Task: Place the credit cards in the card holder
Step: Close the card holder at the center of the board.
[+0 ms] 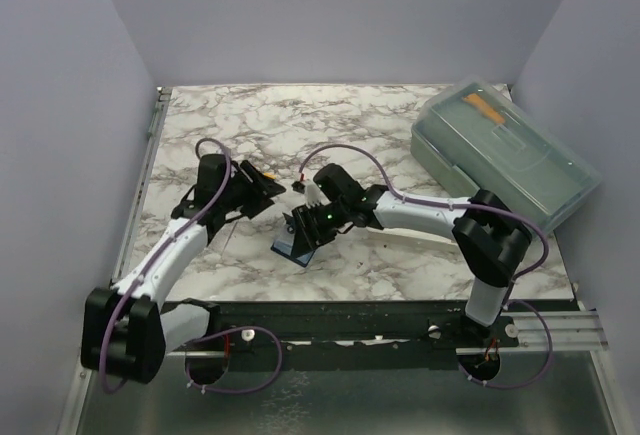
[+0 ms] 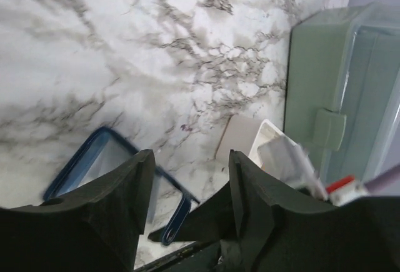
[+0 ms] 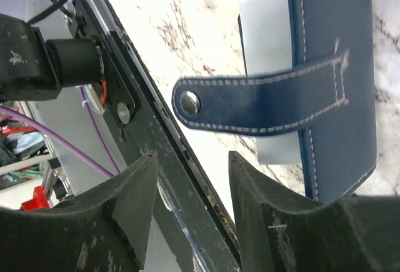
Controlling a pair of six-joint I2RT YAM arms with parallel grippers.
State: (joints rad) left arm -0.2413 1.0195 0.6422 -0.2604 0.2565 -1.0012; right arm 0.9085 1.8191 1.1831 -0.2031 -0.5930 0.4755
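- Hovering over the marble tabletop (image 3: 206,9), the right tool (image 3: 190,159) has its fingers spread with nothing between them; the navy card holder (image 3: 337,47) lies flat at the upper right of the right wrist view, beyond the fingertips and untouched
- the holder's strap (image 3: 269,106) reaches sideways toward the left of that frame with its snap (image 3: 189,102) undone; a bluish-grey card (image 3: 265,34) shows past the holder's edge, partly covered; whether it sits in a pocket or merely underneath, I cannot tell
- the left tool (image 2: 190,156) is likewise wide and empty; right of centre in the left wrist view what looks like the end of a white open box or tray sits on the marble, near the grey-green plastic box (image 2: 319,78) at the right edge
- in the top view the holder sits just below the right tool, the left tool up and to the left of it
- judging the cards: light, stiff, thin and slick; flat on smooth marble they offer little edge to pinch from above; tipping one up by a short side, or sliding it to where an edge is free, looks the safer hold
- judging the holder: soft stitched material, likely to shift or buckle when a card is pushed in; one tool pinning it near the spine while the other feeds the card seems sensible; the loose strap could catch a finger
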